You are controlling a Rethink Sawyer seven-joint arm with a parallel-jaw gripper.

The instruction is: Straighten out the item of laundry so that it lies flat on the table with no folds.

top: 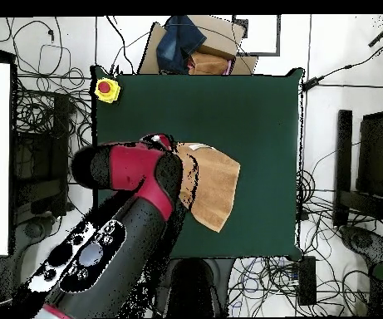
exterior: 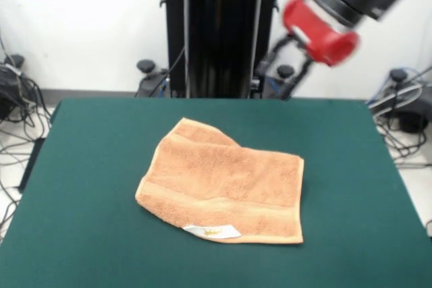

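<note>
The item of laundry (exterior: 226,183) is an orange-tan towel lying near the middle of the green table (exterior: 81,166). Its far corner (exterior: 206,134) is folded over onto the rest, and a white label (exterior: 212,232) shows on the near edge. A red and black arm segment (exterior: 324,32) hangs high at the upper right, well above the table and apart from the towel. In the overhead view the arm (top: 140,179) covers the left part of the towel (top: 215,187). The gripper shows in the front view.
A yellow box with a red button (top: 105,89) sits at one corner of the table (top: 228,108). A cardboard box with blue cloth (top: 194,46) lies beyond the table's edge. Cables (exterior: 17,99) cover the floor around the table.
</note>
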